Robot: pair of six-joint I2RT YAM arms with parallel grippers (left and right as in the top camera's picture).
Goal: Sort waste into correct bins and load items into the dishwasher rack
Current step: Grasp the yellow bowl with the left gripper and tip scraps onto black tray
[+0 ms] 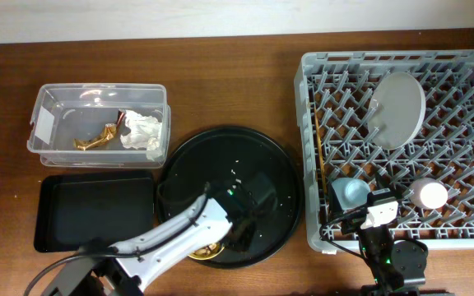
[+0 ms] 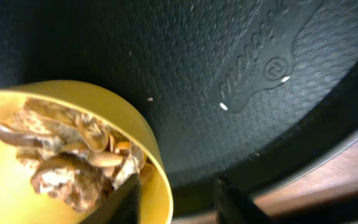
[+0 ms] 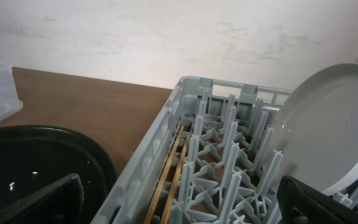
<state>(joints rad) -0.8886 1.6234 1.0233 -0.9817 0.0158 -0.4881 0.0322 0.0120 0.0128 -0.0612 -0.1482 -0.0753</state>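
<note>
A small yellow bowl (image 2: pixel 157 155) holding brownish food scraps (image 2: pixel 67 155) sits at the front edge of the round black tray (image 1: pixel 220 156); in the overhead view the bowl (image 1: pixel 206 252) is mostly hidden under my left arm. My left gripper (image 2: pixel 179 202) is open and straddles the bowl's rim, one finger inside and one outside with a gap. My right gripper (image 3: pixel 185 202) is open and empty over the front left corner of the grey dishwasher rack (image 1: pixel 307 99). The rack holds the plate (image 1: pixel 399 108), chopsticks (image 1: pixel 318 152), blue cup (image 1: pixel 350 193) and pink cup (image 1: pixel 429 195).
The clear tub (image 1: pixel 48 99) at the back left holds white tissue (image 1: pixel 142 129) and a gold wrapper (image 1: pixel 97 140). The flat black tray (image 1: pixel 89 210) lies in front of it, to the left of the round tray. A pale wall runs behind the table.
</note>
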